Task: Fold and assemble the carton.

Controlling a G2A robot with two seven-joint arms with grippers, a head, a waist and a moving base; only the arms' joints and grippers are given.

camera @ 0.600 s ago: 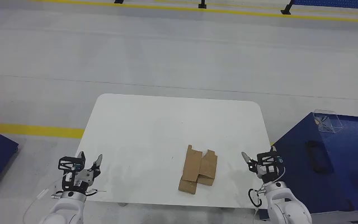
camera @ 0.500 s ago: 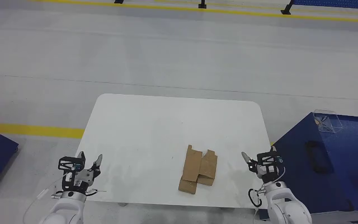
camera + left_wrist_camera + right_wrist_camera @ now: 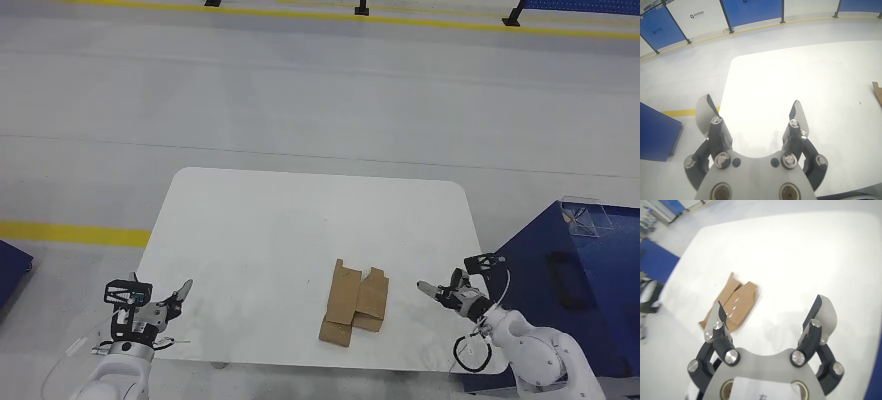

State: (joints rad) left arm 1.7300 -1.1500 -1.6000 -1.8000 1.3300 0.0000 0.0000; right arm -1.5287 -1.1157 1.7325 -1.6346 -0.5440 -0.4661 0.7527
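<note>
White counter with rounded corners. Carton lies flat on it, right of centre, close to the near edge. It's an unassembled brown cardboard blank: two long panels side by side, stepped and notched at the far ends, with a short flap at the near end. A few shiny glints show on one panel. Right gripper hangs over the near right corner, just beside the carton, not touching; fingers spread apart, nothing held. Left gripper sits at the near left edge, well apart from the carton; fingers also apart.
</note>
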